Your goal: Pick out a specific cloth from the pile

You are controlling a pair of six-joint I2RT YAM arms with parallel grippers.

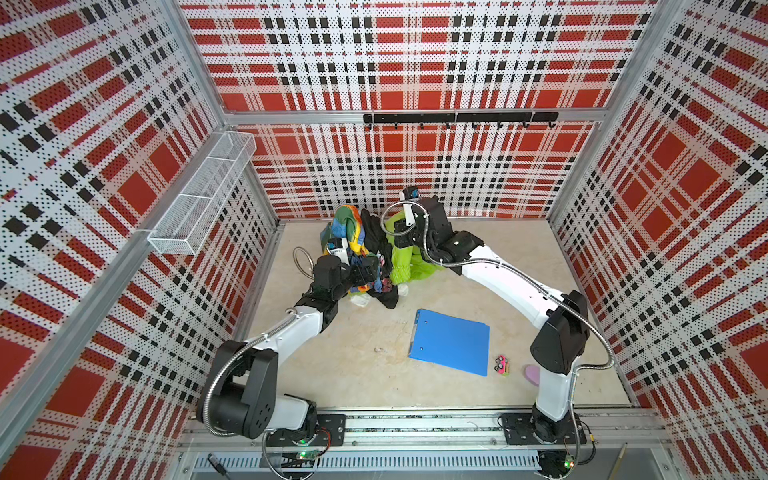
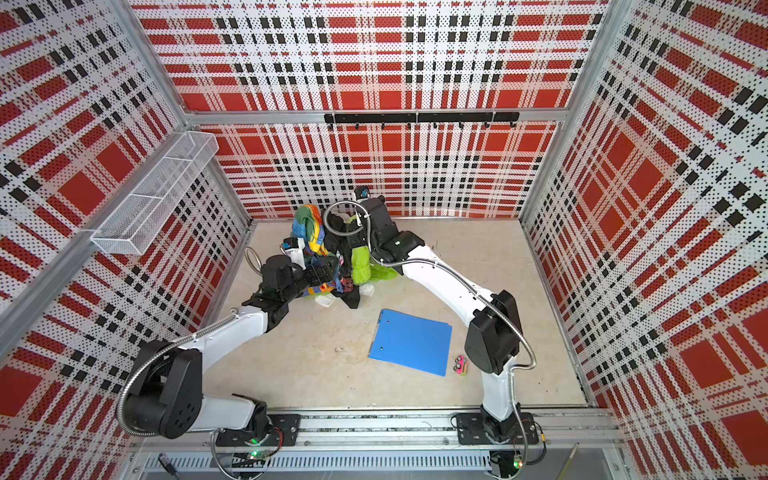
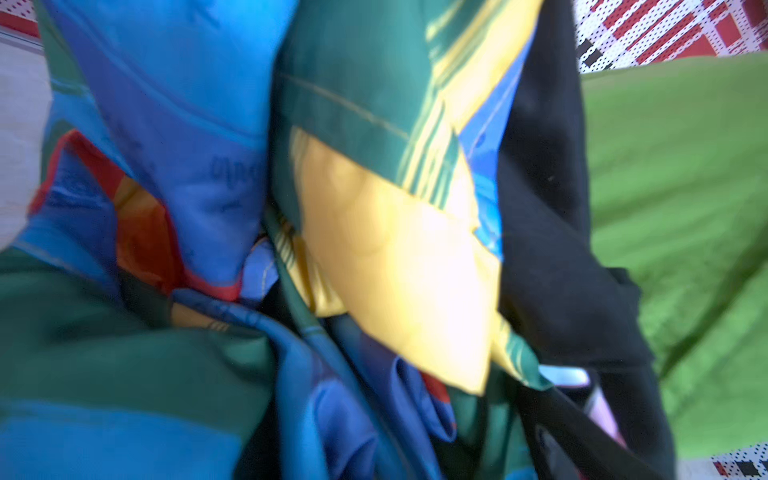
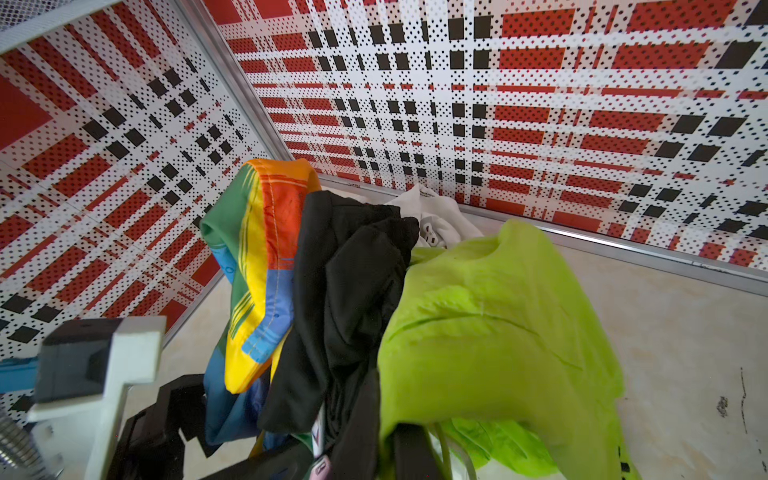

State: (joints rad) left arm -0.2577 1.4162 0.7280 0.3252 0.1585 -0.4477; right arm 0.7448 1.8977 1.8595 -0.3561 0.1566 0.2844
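Note:
The pile (image 1: pixel 374 286) lies at the back of the floor, partly lifted. The cloth (image 1: pixel 401 259), lime green, hangs from my right gripper (image 1: pixel 398 231), which is raised above the floor. In the right wrist view the cloth (image 4: pixel 498 324) drapes over the shut gripper (image 4: pixel 390 457), with the black garment (image 4: pixel 349 282) hanging against it. My left gripper (image 1: pixel 368 272) stands open, pushed into the rainbow patchwork cloth (image 1: pixel 349 226). That fabric (image 3: pixel 187 124) fills the left wrist view and hides the fingers, with the cloth (image 3: pixel 685 187) beyond the black garment (image 3: pixel 548 208).
A blue folder (image 1: pixel 451 340) lies on the floor in front of the pile, with a small pink toy (image 1: pixel 501 365) beside it. White fabric (image 1: pixel 361 301) pokes out under the pile. A wire basket (image 1: pixel 203 199) hangs on the left wall. A hook rail (image 1: pixel 457 118) crosses the back wall.

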